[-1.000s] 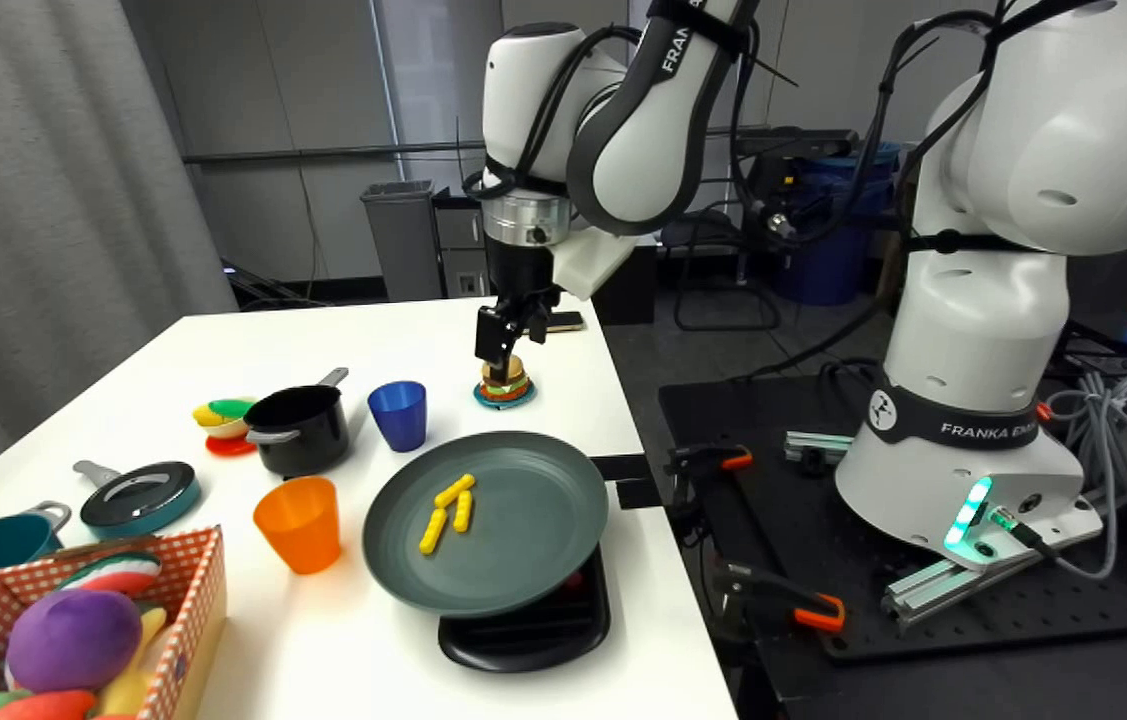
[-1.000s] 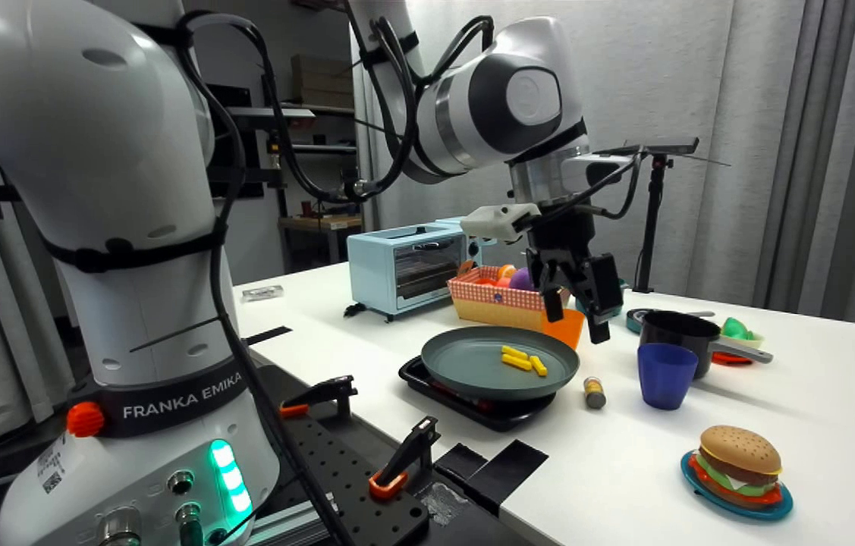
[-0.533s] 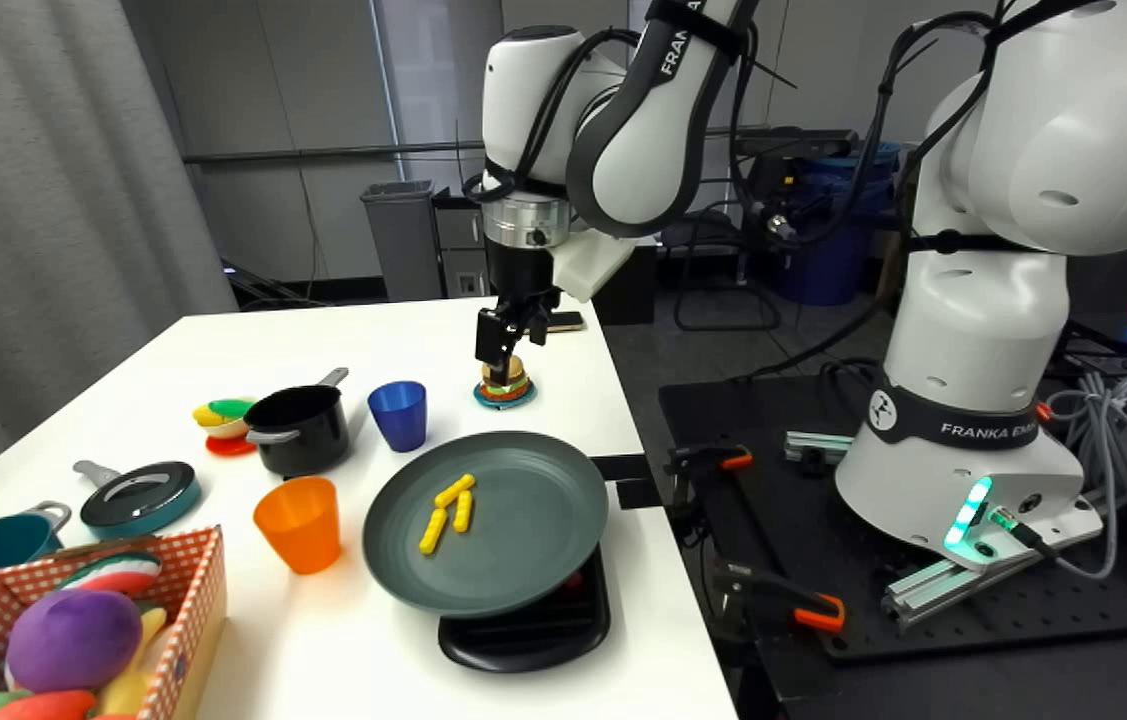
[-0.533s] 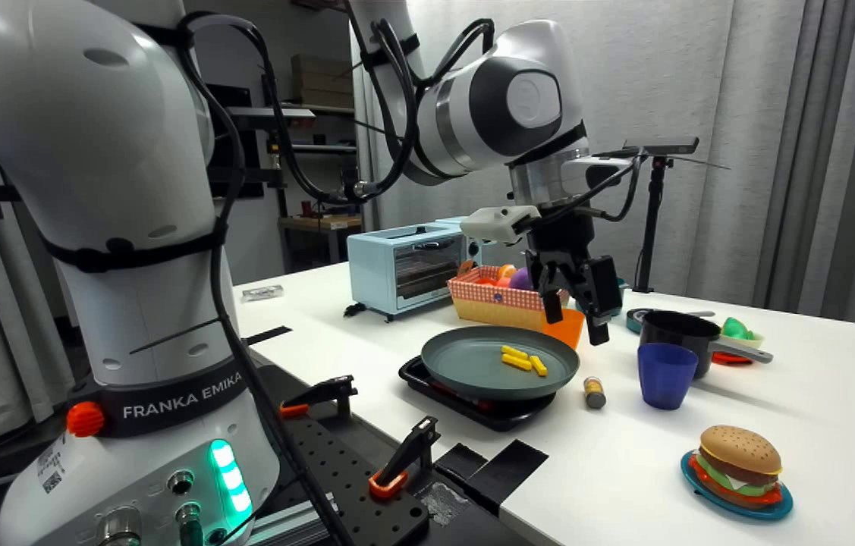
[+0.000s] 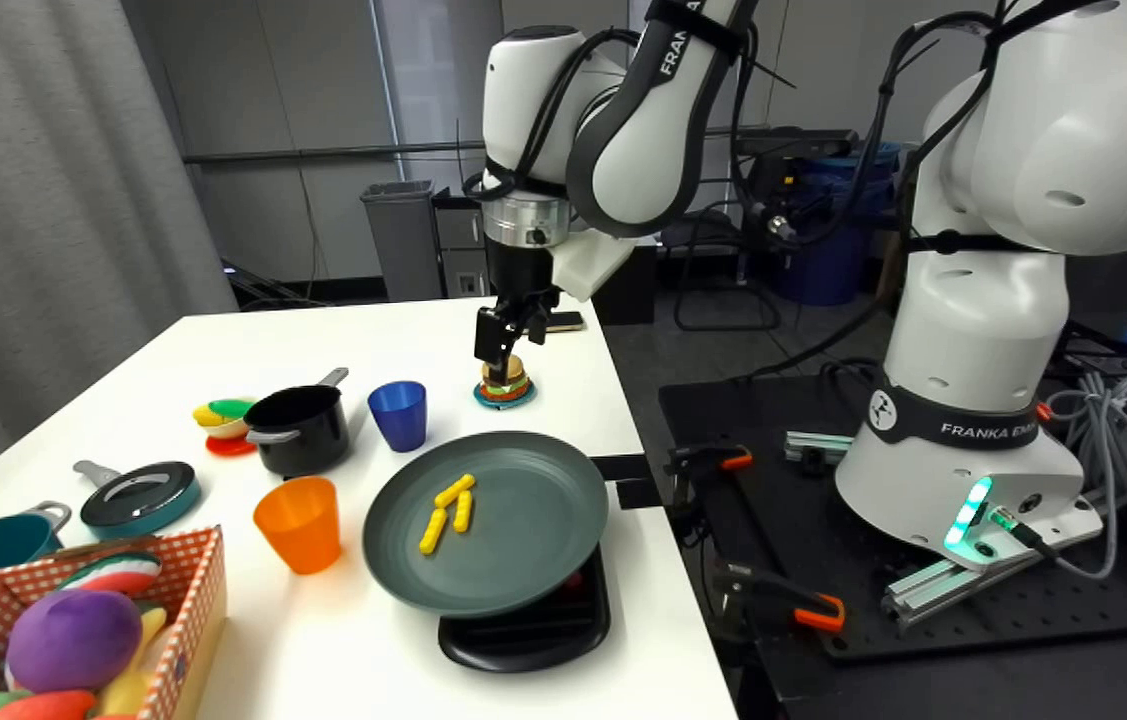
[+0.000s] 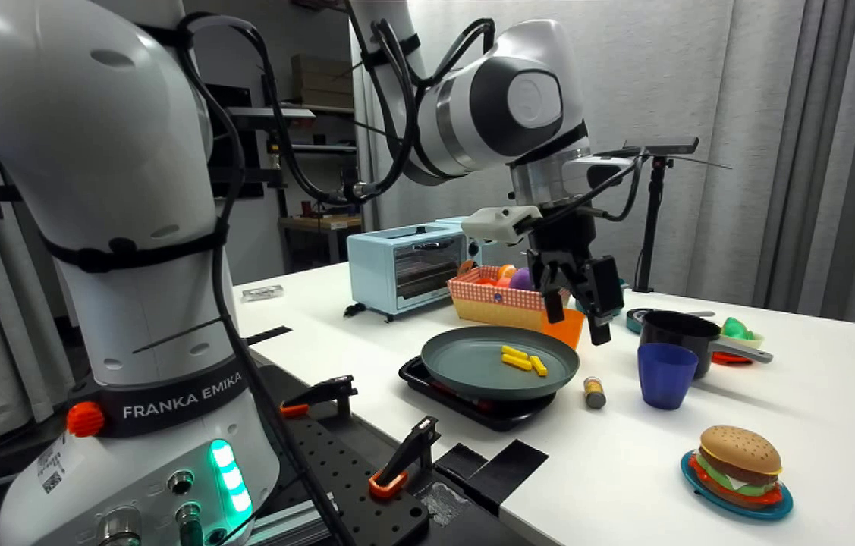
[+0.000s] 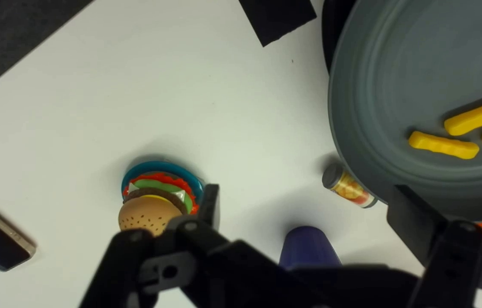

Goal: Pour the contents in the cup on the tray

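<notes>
The blue cup (image 5: 399,415) (image 6: 666,375) stands upright on the white table. In the wrist view only the lower part of the cup (image 7: 309,246) shows; its floor inside is hidden. Three yellow pieces, the contents (image 5: 435,528) (image 6: 516,362) (image 7: 444,145), lie in the round grey-green tray (image 5: 533,520) (image 6: 465,371) (image 7: 416,64), which rests on a black stand. Up in the air over the table, my gripper (image 5: 517,355) (image 6: 577,324) (image 7: 306,190) holds its fingers wide apart with nothing between them, clear of both cup and tray.
Close to the cup are a black pot (image 5: 298,435) and a small bottle (image 6: 593,393). An orange cup (image 5: 301,525) stands beside the tray. A toy burger (image 6: 740,462) sits near the table edge. Farther off are a filled basket (image 6: 507,309) and a toaster oven (image 6: 406,273).
</notes>
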